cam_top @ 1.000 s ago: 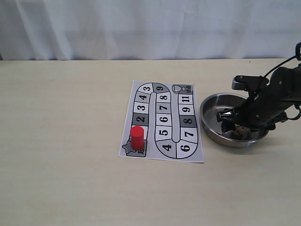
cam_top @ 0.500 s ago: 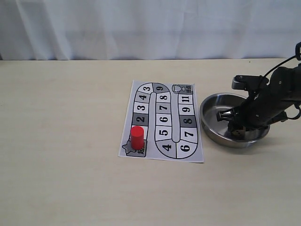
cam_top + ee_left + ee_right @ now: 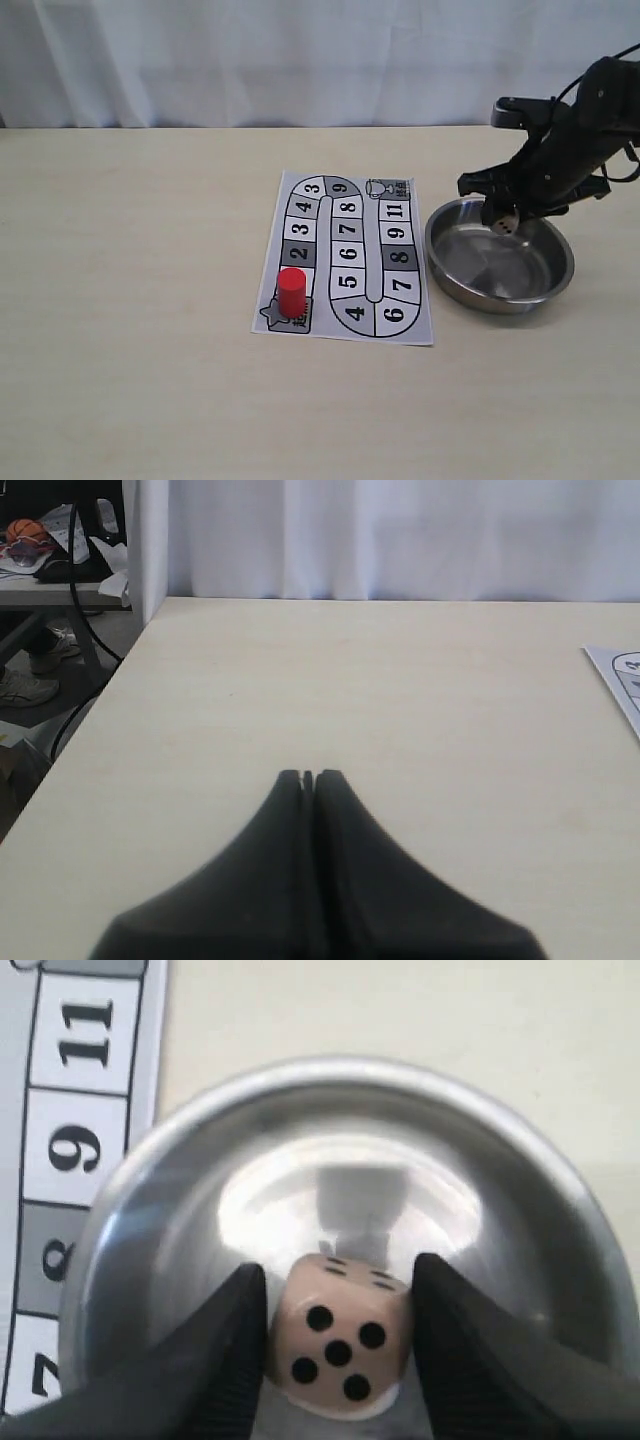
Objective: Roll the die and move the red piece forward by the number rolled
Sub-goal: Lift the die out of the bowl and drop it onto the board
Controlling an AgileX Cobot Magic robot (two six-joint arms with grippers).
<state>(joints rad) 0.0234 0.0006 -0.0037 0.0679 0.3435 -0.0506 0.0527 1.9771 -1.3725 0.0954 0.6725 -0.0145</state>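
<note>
My right gripper (image 3: 503, 218) hangs above the steel bowl (image 3: 445, 275), shut on the die (image 3: 503, 218). The right wrist view has the die (image 3: 340, 1345) wedged between both fingers (image 3: 225, 1355), its five-dot face toward the camera, with the bowl (image 3: 150, 1190) below it. The red piece (image 3: 291, 292) stands upright on the star square at the near left corner of the printed board (image 3: 348, 258). My left gripper (image 3: 308, 778) is shut on nothing, over bare table; it does not show in the exterior view.
The board carries numbered squares winding from 2 to 11. A white curtain runs behind the table's far edge. The left wrist view catches the table's left edge, with clutter (image 3: 40, 550) beyond it, and one corner of the board (image 3: 620, 675).
My right gripper has risen out of the bowl with the die in it, from low inside the bowl to above its far rim. The red piece has stayed put.
</note>
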